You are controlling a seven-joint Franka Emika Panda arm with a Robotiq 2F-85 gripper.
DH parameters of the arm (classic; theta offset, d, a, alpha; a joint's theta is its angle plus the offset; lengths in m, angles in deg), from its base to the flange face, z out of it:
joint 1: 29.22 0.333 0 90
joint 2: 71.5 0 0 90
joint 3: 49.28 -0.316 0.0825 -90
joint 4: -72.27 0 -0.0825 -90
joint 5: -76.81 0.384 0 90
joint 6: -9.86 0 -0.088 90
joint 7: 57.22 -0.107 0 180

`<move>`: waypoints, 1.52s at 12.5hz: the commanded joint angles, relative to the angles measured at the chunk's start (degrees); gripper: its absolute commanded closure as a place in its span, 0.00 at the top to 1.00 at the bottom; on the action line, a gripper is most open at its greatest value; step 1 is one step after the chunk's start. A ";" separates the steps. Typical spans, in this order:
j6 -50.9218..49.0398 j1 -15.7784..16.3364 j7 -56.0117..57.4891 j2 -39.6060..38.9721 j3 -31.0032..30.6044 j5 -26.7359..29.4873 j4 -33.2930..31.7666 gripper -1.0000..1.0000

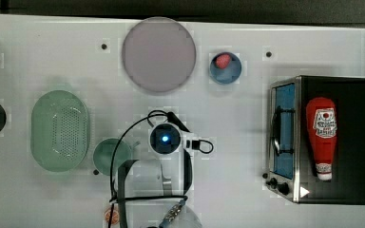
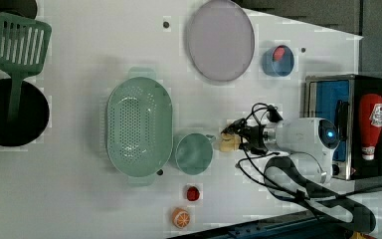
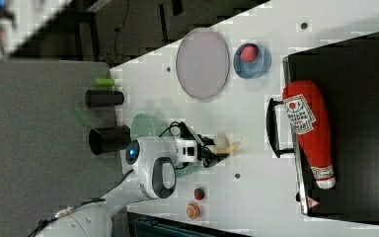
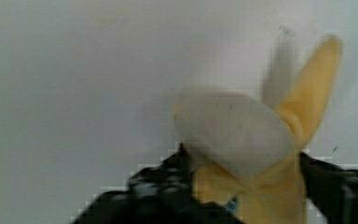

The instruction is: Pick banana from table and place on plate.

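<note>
Reaching low across the white table (image 1: 242, 199), your Panda arm (image 3: 153, 173) is bent down so the wrist sits close over the work, the posture a pick from a flat surface calls for.

The toaster oven (image 1: 285, 137), with a ketchup bottle (image 1: 321, 137) lying on its roof, stands well off at the top view's right and plays no part here. The plate (image 1: 158, 54), pale lilac and bare, lies at the far edge of the table, at the top of the top view, with open tabletop between it and the arm, so the carry looks unobstructed. The green perforated basket (image 1: 59, 130) and the green cup (image 1: 107, 156) sit at the top view's left. In the left view the cup is just beside the pick, the one neighbour you should mind.

The banana (image 3: 225, 143), half peeled with its skin flaps splayed, lies on the table under the wrist, not yet on the plate. The gripper (image 3: 217, 150) straddles it. In the wrist view its dark jaws stand against both sides of the fruit's lower part, apparently clamped there, below the flaps where the body is firmest.

Judging from this, you are at the grasp. A straight lift seems wise before swinging toward the plate, since the soft peel could slip.
</note>
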 commanded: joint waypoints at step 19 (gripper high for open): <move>-43.04 -0.82 -2.72 27.47 0.92 0.20 19.28 0.22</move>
